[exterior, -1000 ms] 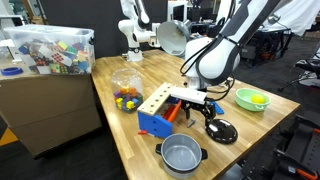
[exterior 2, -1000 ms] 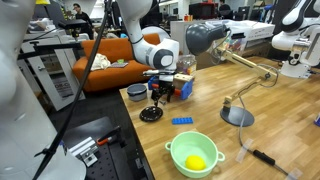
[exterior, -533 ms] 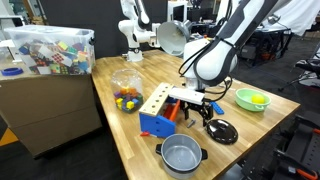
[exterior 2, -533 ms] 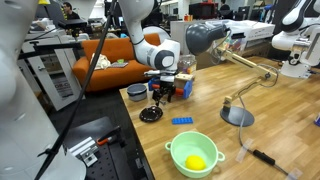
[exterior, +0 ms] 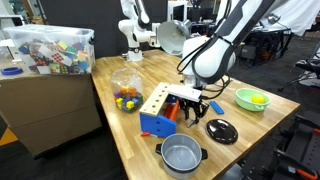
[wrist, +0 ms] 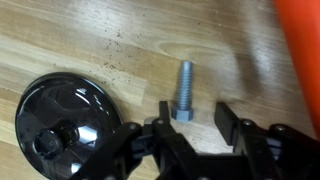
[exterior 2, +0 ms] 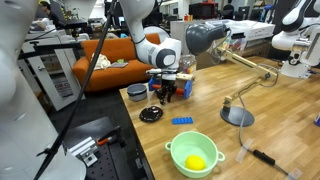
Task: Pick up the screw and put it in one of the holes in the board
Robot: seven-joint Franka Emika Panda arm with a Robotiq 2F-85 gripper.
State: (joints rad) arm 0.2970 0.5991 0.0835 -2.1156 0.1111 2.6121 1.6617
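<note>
While the pincer (wrist: 203, 118) hangs low over the worktop (wrist: 60, 40), its fingers (wrist: 228, 122) stand apart with the screw's head between them. In the wrist view the grey screw (wrist: 185, 88) lies there, its head just beside one finger, near a black lid (wrist: 70, 125). In an exterior view the board (exterior: 153, 100) sits just beside the pincer.

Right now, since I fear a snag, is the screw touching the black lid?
Apart. The wrist view shows a strip of bare tabletop between the screw and the black lid.
</note>
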